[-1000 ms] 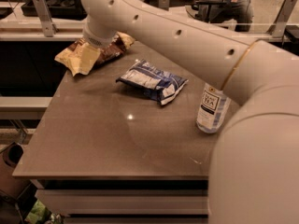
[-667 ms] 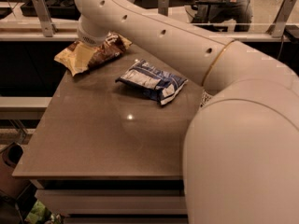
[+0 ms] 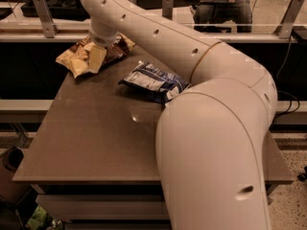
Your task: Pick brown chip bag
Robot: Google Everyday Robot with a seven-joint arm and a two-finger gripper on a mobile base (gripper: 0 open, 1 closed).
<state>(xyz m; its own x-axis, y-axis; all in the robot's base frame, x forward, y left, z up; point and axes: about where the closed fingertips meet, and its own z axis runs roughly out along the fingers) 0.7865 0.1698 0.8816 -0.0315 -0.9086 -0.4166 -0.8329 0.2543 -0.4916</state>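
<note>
Fingers (image 3: 97, 61) down on brown chip bag (image 3: 72, 60)

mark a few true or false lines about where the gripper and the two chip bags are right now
1. The gripper is at the brown chip bag, near the table's far left corner. True.
2. The blue-and-white chip bag lies on the floor. False: it lies on the table.
3. The two bags touch. False: bare tabletop separates them.
4. The arm reaches in from the near right. True.
</note>
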